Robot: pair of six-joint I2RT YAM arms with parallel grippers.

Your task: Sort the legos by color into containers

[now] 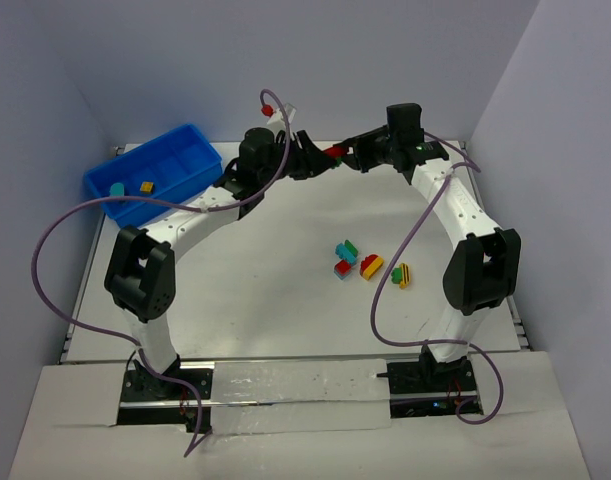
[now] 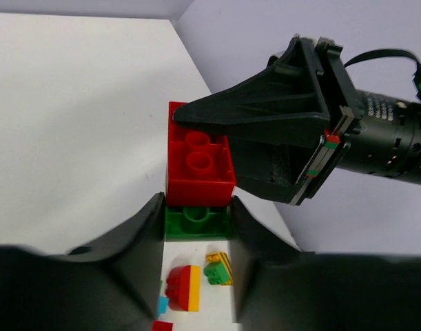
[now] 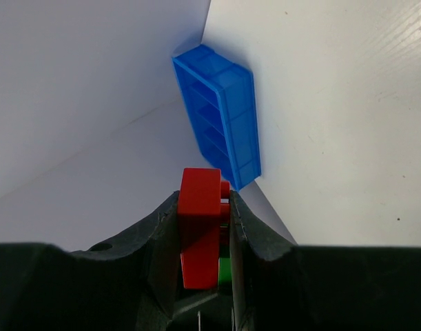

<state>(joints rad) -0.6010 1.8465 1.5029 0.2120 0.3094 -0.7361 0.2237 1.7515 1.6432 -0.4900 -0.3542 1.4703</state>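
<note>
High over the back of the table, a red brick (image 1: 333, 152) and the green brick (image 2: 196, 221) stuck to it hang between my two grippers. My right gripper (image 1: 351, 152) is shut on the red brick (image 3: 200, 227), with a sliver of green (image 3: 225, 270) behind it. In the left wrist view the red brick (image 2: 196, 162) stands above the green one, and my left gripper (image 2: 196, 210) is shut on the green brick, jaws against both its sides. The blue container (image 1: 200, 135) at the back left holds a teal lego (image 1: 116, 188) and a yellow lego (image 1: 146, 186).
Several loose legos lie right of centre: a green-teal pair (image 1: 345, 249), a red-teal one (image 1: 341, 268), a red-yellow one (image 1: 371, 266) and a yellow-black striped one (image 1: 403, 274). Purple cables loop beside both arms. Walls enclose the table at the back and sides.
</note>
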